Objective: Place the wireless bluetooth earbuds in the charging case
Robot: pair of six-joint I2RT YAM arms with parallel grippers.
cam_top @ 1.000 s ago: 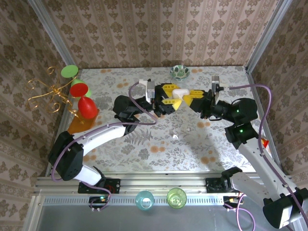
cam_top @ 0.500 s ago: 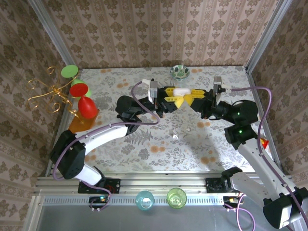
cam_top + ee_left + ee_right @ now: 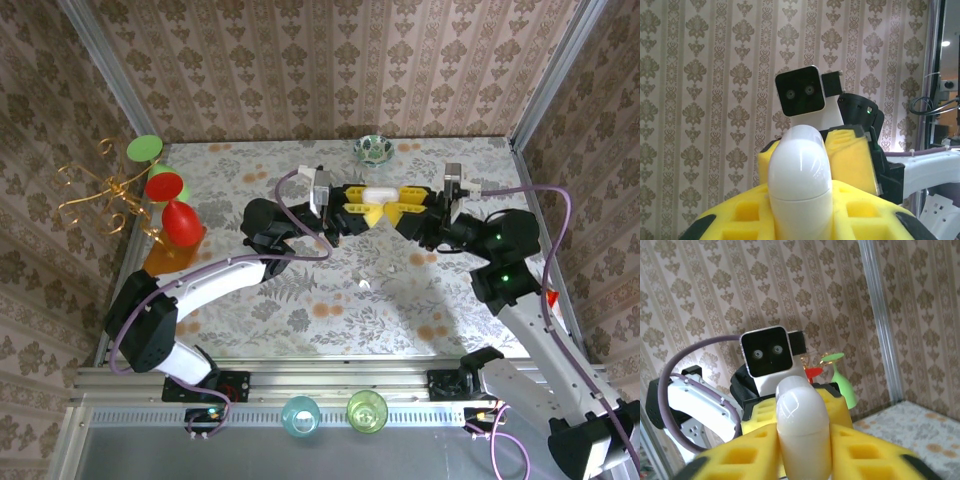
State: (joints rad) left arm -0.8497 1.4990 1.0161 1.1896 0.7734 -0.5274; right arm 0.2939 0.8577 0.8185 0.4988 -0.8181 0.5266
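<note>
A white pebble-shaped charging case point(image 3: 377, 190), lid closed, hangs above the middle of the table between both grippers, which meet tip to tip. My left gripper point(image 3: 360, 206) is shut on it; its yellow pads point(image 3: 740, 215) press both sides of the case point(image 3: 800, 175). My right gripper point(image 3: 395, 206) faces it from the right. Its pads point(image 3: 740, 455) flank the case point(image 3: 802, 425) closely, and I cannot make out a gap or a firm grip. A tiny white earbud point(image 3: 364, 284) lies on the table in front of them.
A gold wire stand with red and green plastic goblets point(image 3: 165, 195) occupies the left edge. At the back sits a small patterned bowl point(image 3: 373, 149). Two cups point(image 3: 300, 413) point(image 3: 366, 410) stand below the front rail. Metal posts frame the table's corners.
The left gripper has closed its pads onto the white case and shifted slightly right. The right gripper has stayed at the case, opening its pads a little.
</note>
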